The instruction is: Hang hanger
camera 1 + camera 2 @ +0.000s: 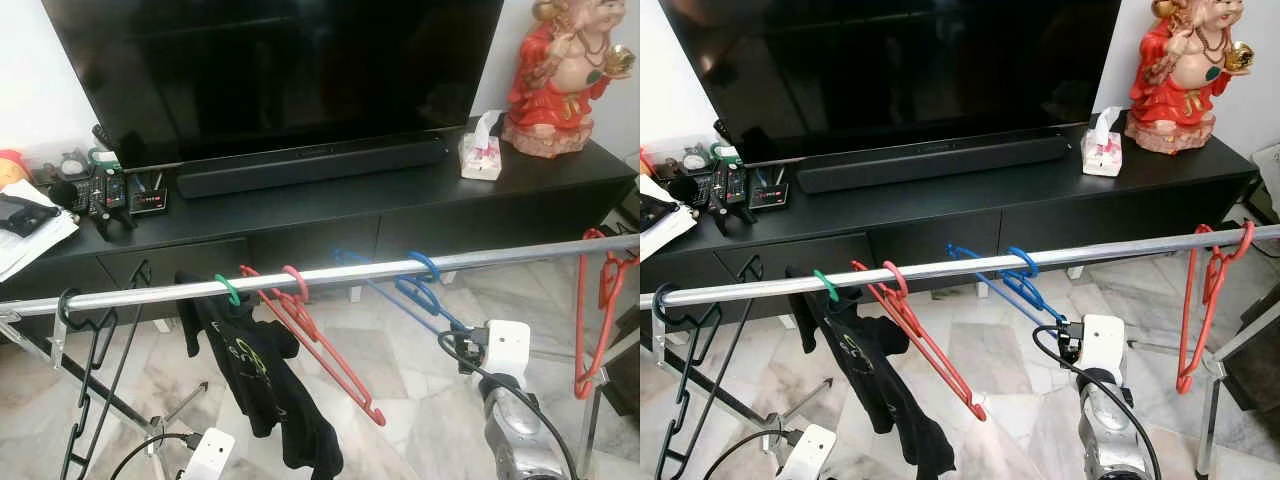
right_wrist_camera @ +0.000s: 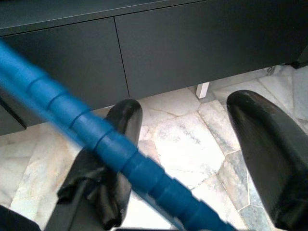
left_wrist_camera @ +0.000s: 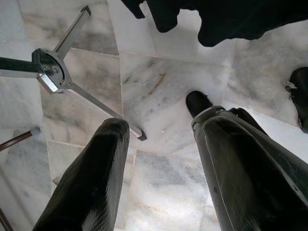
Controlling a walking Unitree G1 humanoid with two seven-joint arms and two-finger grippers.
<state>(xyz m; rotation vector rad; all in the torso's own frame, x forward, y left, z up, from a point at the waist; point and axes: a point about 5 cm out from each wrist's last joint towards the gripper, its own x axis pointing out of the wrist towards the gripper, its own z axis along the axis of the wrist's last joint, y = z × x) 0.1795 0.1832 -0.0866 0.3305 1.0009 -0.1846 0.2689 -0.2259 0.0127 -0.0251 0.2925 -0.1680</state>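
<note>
Here, from the head views, you have a steel rail (image 1: 330,272) running across in front of a black TV cabinet (image 1: 330,215); the blue hanger (image 1: 420,290) already has its hook over the rail, its body slanting down toward your right arm, between an empty red hanger (image 1: 320,340) on one side and a second red hanger (image 1: 592,320) near the rail's far end; a black hanger (image 1: 685,400) hangs at the other end.

In the right wrist view, the right gripper (image 2: 192,159) stands wide apart, its two fingers (image 2: 264,149) on either side of the blue bar, which crosses close to one finger; I judge nothing is clamped, though whether that finger touches the bar I cannot tell.

In the left wrist view, the left gripper (image 3: 161,178) is spread as well, empty, pointing down at the marble floor (image 3: 159,86) beside the rack's foot (image 3: 53,72).

So the hanging looks all but done; draw the right arm straight back and down, keeping the fingers parted so they don't snag the bar and drag the hook off; watch that the hook sits fully over the rail, and keep clear of the neighbouring red hanger.
</note>
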